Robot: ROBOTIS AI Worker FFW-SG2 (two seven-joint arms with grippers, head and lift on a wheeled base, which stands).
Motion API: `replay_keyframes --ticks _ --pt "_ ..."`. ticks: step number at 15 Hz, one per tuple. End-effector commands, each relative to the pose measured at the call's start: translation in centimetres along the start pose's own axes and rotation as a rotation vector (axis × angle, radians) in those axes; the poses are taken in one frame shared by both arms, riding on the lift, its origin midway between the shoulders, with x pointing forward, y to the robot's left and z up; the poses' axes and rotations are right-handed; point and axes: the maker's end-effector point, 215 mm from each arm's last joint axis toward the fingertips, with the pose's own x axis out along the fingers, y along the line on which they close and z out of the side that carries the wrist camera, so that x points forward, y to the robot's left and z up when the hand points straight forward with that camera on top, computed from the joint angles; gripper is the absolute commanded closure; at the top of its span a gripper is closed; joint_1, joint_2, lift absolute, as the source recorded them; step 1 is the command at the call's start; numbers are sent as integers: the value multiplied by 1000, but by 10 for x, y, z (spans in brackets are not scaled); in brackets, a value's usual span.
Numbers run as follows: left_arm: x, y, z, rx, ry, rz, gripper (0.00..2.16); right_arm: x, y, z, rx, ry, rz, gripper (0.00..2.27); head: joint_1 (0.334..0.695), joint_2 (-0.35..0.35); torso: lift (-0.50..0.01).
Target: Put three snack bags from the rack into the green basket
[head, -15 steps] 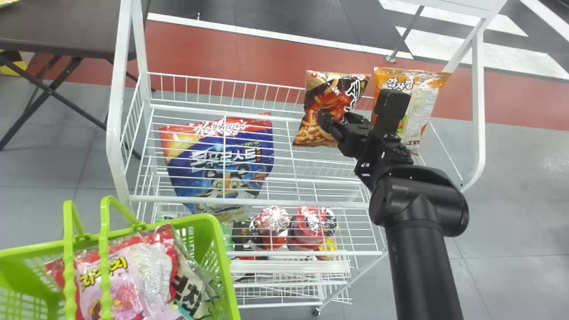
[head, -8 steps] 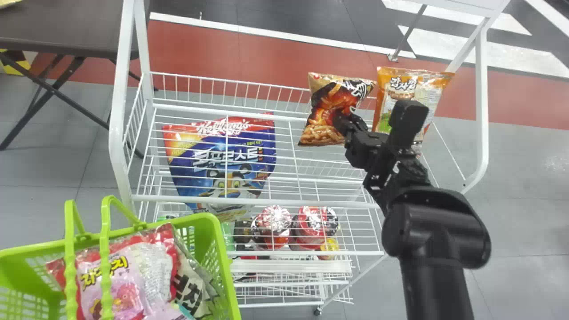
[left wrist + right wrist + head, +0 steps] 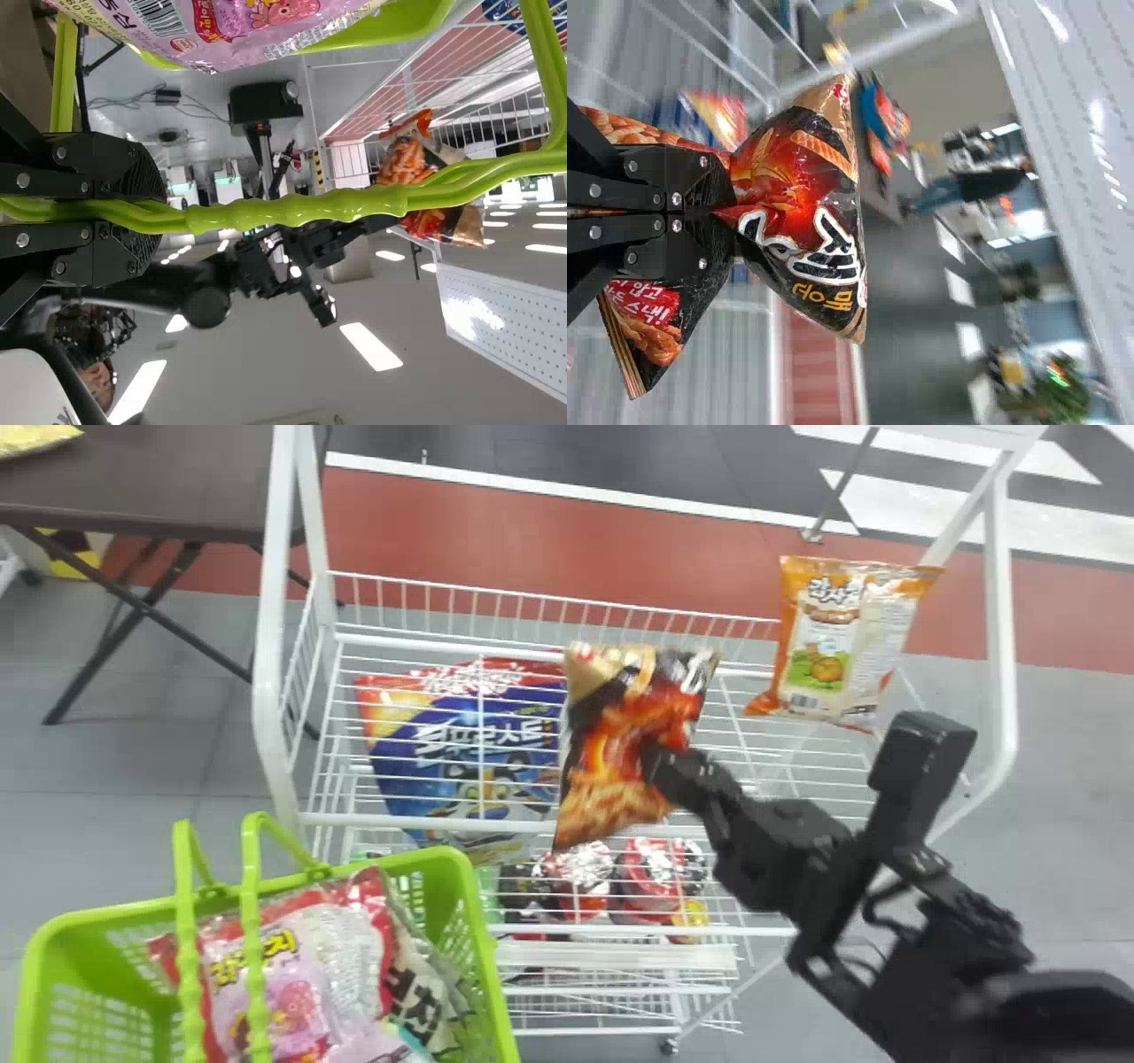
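In the head view my right gripper [image 3: 664, 766] is shut on a brown and black snack bag [image 3: 611, 735], held above the rack's upper shelf. The right wrist view shows the right gripper [image 3: 709, 212] pinching the crumpled middle of that snack bag [image 3: 806, 204]. An orange and white snack bag [image 3: 824, 638] stands at the upper shelf's right end. The green basket [image 3: 496, 992] at lower left holds several bags, a pink one [image 3: 275, 992] among them. My left gripper [image 3: 146, 212] is shut on the basket's green handle [image 3: 292, 211] in the left wrist view.
A big blue cereal bag [image 3: 469, 753] lies in the left part of the white wire rack [image 3: 532, 825]. Lidded red tubs [image 3: 651, 877] stand on the shelf below. A dark folding table [image 3: 159, 478] is at the back left.
My right gripper has carried the brown and black bag off its spot beside the orange bag, toward the robot and slightly left. In the head view the rack and basket have shifted right.
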Motion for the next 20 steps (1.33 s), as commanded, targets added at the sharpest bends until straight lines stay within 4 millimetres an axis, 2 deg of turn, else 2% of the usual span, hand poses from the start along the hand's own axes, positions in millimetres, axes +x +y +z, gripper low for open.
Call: replay_keyframes --ticks 1,2,3,4,5,7,9,12,13,14,15,16,17,18,20 --pt "-1 -1 -3 -9 -3 -10 2148 -21 59 -64 119 245 149 2256 695 -135 0" --pt "-1 -1 -3 -9 -3 -10 2148 -33 82 -87 154 341 206 2256 695 -65 0" --pt "-1 -1 -3 -10 -4 -8 2148 -45 105 -103 189 413 271 2260 695 -29 0" --pt "-2 -1 -3 -11 -5 -7 2148 -55 124 -111 216 457 327 2256 695 16 0" --pt "-1 -1 -4 -12 -4 -8 2148 -63 138 -120 235 500 366 2256 695 53 0" --pt "4 -3 -5 -12 4 -19 2148 -62 156 -137 215 552 393 2256 695 161 0" --pt "9 -9 -8 -10 17 -47 2148 -41 168 -160 176 570 391 2256 695 215 0" --pt "16 -19 -10 -10 29 -93 2148 12 185 -165 85 469 410 2253 695 280 0" --pt "15 -21 -9 -8 28 -97 2148 26 189 -164 60 439 418 2007 695 299 0" --pt "14 -22 -8 -5 24 -100 2148 37 191 -166 27 419 427 1271 695 333 0" --pt "12 -22 -7 -5 19 -97 2148 36 187 -172 4 436 419 134 695 349 0" --pt "9 -21 -6 -4 13 -91 2148 33 186 -171 -5 437 423 -2 695 350 0" --pt "4 -20 -3 1 1 -82 2148 29 185 -159 -24 415 425 -2 695 350 0" --pt "3 -20 -2 1 -3 -81 2148 19 178 -143 -34 390 414 29 695 350 0" --pt "0 -19 1 6 -10 -75 2148 -9 168 -125 -7 401 402 49 695 350 0"
